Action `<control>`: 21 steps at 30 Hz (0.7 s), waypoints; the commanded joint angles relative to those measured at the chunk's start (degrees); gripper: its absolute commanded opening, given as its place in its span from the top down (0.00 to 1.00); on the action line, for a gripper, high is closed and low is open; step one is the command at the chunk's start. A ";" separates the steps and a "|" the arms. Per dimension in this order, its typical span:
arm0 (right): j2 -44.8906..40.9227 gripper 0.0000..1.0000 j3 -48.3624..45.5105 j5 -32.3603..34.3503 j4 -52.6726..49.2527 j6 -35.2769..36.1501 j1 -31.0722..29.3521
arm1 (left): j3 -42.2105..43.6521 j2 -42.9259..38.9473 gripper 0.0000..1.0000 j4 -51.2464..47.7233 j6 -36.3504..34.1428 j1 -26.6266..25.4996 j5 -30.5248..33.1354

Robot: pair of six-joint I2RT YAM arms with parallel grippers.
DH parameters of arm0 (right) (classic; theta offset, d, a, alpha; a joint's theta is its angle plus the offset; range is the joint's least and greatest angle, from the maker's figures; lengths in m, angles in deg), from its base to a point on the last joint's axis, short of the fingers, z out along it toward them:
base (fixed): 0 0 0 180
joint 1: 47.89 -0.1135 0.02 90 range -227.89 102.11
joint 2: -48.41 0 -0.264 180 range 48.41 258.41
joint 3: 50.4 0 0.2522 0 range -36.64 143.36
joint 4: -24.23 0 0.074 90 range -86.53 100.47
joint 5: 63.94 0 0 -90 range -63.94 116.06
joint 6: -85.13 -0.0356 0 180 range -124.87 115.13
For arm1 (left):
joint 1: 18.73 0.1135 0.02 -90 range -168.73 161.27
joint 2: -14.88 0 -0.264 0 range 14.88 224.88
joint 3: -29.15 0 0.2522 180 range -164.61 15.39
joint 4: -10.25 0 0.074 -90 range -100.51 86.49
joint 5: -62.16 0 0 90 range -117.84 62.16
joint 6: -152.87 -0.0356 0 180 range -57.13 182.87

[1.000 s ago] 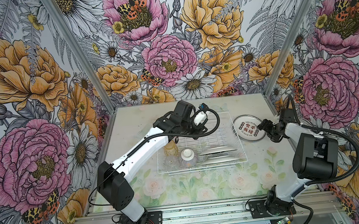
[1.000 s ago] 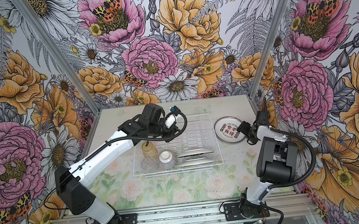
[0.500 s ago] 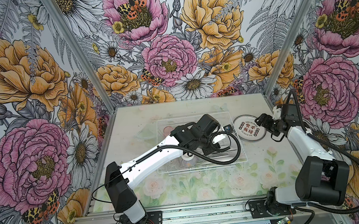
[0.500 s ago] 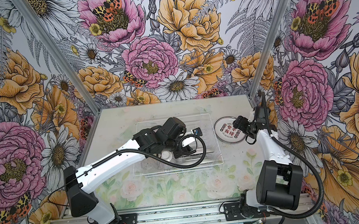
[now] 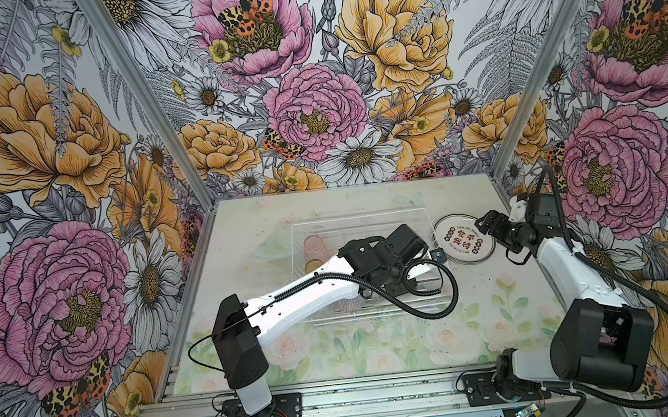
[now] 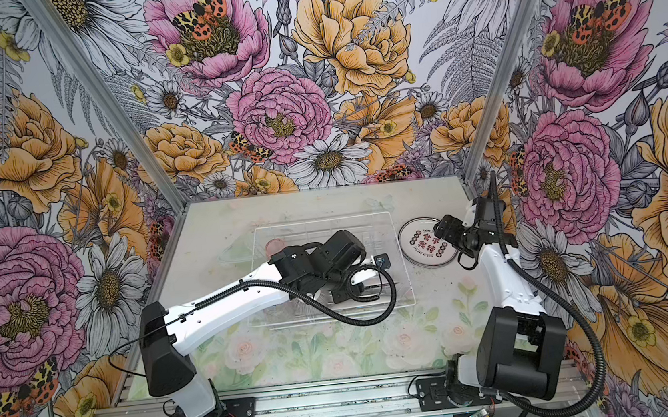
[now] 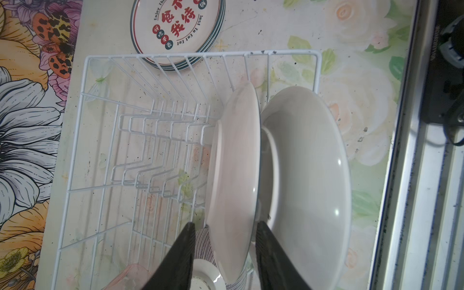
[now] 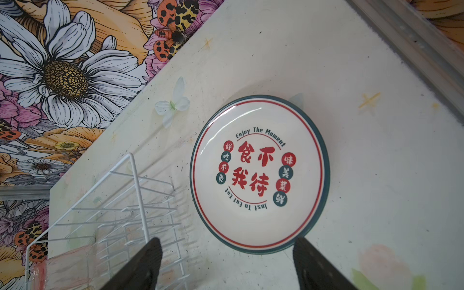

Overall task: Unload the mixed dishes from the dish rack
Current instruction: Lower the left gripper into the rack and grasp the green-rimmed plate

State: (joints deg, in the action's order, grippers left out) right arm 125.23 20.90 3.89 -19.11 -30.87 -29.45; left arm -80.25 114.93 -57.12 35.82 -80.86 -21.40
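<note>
While reaching into the white wire dish rack (image 7: 155, 140), straddles the rim of an upright white plate (image 7: 233, 163) with the left gripper (image 7: 224, 226), jaws apart, a gap showing on one side. Shows a second upright plate (image 7: 308, 163) just beside it, a ribbed bowl (image 7: 202, 251) on the other side, a pink tumbler (image 5: 313, 247) and an amber tumbler (image 5: 312, 266) at the rack's left end. Holds the right gripper (image 8: 227, 239) spread wide and empty by a stack of printed plates (image 8: 258, 173) flat on the worktop (image 8: 376, 175), just right of the rack.
</note>
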 commanded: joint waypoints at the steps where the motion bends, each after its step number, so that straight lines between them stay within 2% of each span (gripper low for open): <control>1: -1.68 0.16 -0.41 -0.68 -0.15 0.22 0.02 | -1.57 1.06 0.59 -0.25 -1.12 -0.85 0.25; 6: -1.81 0.16 -0.63 -0.77 -0.13 0.29 0.01 | -1.62 2.55 0.62 -0.12 -2.05 -1.15 1.18; 10: -2.07 0.16 -0.85 -0.91 -0.12 0.50 0.02 | -2.05 3.74 0.71 0.03 -2.78 -1.24 4.42; 11: -2.24 0.16 -0.97 -0.93 -0.13 0.50 0.02 | -2.19 6.15 0.74 0.12 -2.82 -1.25 5.11; 13: -2.37 0.16 -1.08 -1.01 -0.12 0.53 0.02 | -2.20 6.98 0.79 0.71 -3.12 -1.33 9.45; 21: -2.46 0.16 -1.90 -1.48 -0.11 1.16 0.02 | 1.36 7.06 0.79 6.97 -3.79 -2.09 16.25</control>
State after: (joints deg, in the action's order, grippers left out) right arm 124.20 19.74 3.28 -19.37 -30.65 -29.45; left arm -80.20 121.11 -53.10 32.61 -82.52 -9.36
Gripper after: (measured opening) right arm 0.840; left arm 0.206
